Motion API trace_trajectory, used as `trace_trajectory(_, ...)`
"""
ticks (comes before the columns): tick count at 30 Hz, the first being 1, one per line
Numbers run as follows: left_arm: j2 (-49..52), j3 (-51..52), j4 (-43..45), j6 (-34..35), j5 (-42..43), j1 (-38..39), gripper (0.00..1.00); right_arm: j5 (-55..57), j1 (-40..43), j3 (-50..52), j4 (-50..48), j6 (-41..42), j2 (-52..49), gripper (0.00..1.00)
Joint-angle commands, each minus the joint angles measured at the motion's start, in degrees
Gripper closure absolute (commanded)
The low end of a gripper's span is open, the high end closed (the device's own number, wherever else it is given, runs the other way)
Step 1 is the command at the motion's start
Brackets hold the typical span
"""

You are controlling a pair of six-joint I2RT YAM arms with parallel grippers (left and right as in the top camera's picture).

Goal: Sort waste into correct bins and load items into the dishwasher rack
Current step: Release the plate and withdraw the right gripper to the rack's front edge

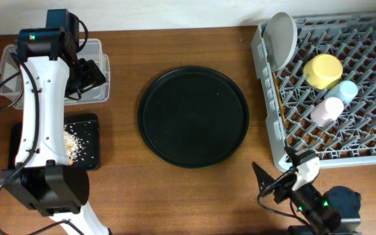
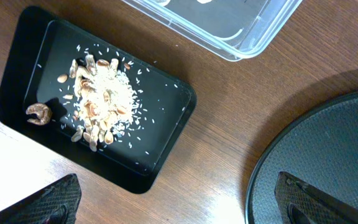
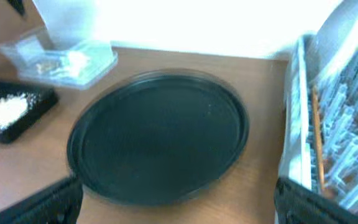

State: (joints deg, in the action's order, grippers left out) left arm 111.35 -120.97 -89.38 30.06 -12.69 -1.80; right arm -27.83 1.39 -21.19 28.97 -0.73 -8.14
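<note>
Dishwasher rack (image 1: 274, 137) at 3 o'clock, holding plate (image 1: 282, 36), yellow bowl (image 1: 323, 70), pink cup (image 1: 325, 111), blue cup (image 1: 346, 91) | food scraps (image 2: 101, 93) in black tray (image 2: 42, 56), 8 o'clock | left gripper (image 2: 179, 208), right gripper (image 3: 185, 205) spread, empty | sorting looks done; park arms clear of rack.

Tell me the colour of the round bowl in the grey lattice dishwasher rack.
The round bowl is yellow, clearest in the overhead view.
</note>
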Motion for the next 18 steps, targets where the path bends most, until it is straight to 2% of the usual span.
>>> trace_trajectory(1,0.17,-0.17,-0.07,0.33,-0.22,-0.13,0.01,-0.39,-0.37,7.8,-8.48,-0.31,3.58,0.02)
trace_trajectory(8,0.17,-0.15,-0.07,0.33,-0.22,-0.13,0.01,1.64,-0.76,17.62,-24.96,-0.13,7.98,0.02)
trace_trajectory(18,0.17,-0.15,-0.07,0.33,-0.22,-0.13,0.01,20.02,-1.07,20.87,-26.53,8.76,7.96,0.02)
